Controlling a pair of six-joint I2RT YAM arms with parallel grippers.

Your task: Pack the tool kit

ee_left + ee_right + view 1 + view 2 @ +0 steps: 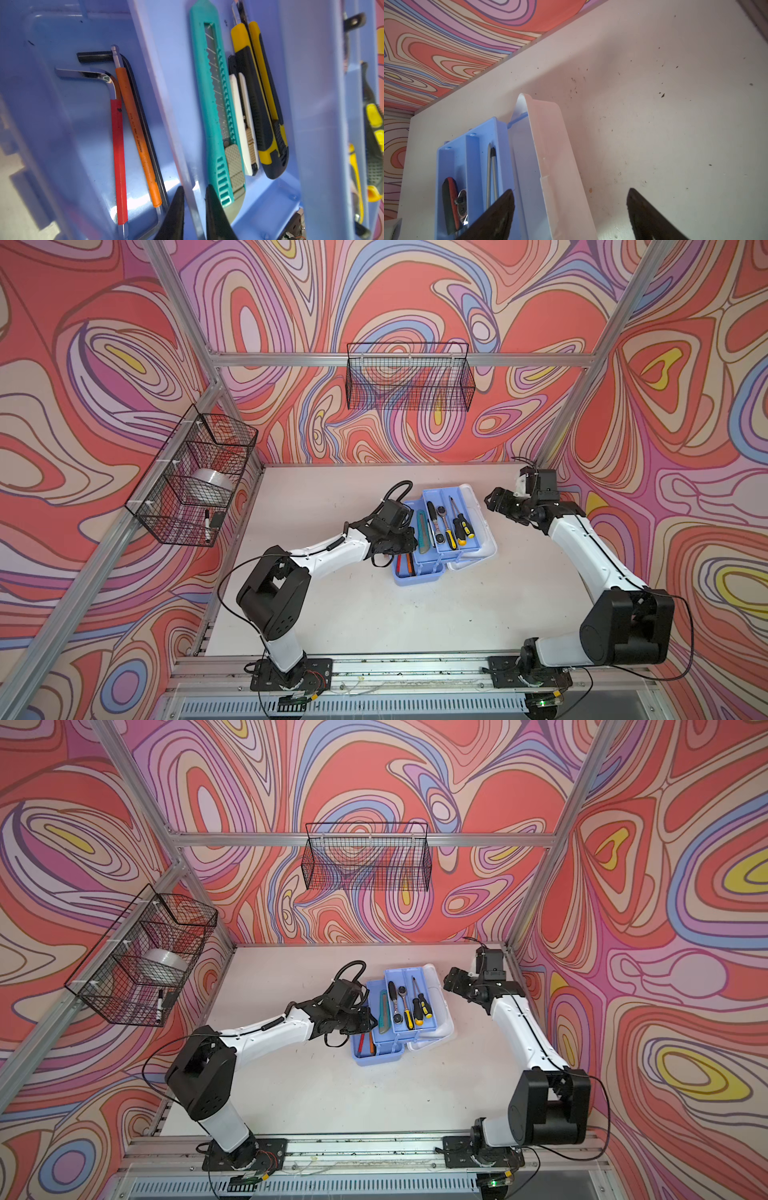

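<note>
Tool kit [415,578] sits open on the table [353,614], a little back of centre. The periwinkle base [376,1057] is lowest, and two trays step up from it toward the right. The white lid [484,510] lies thrown back on the right side of the kit, on the table.

Contents:
- The base holds hex keys: one red-sleeved [119,155], one orange-sleeved [138,133] and a black one close against them.
- The knife tray [178,62] holds a teal utility knife [216,116], a small white cutter [243,124] and a yellow-and-black knife [268,124], lying side by side lengthwise.
- The upper tray [473,549] holds a ratchet [402,994] and screwdrivers [459,526] with yellow-and-black handles.

Left gripper [194,187] is at the kit's left side. Its fingers are drawn close together astride the knife tray's thin side wall, one finger [174,214] on the base side and the other inside the tray by the teal knife's butt. It is closing on that wall.

Right gripper [570,190] hangs off the kit's far right corner, near the lid but apart from it. Its fingers are spread wide with nothing between them, and bare table and the lid's edge show beneath.

Two black wire baskets hang on the walls. The side basket [195,477] holds a tape roll [212,489] and a marker [206,524]. The back basket [409,377] shows nothing inside.
</note>
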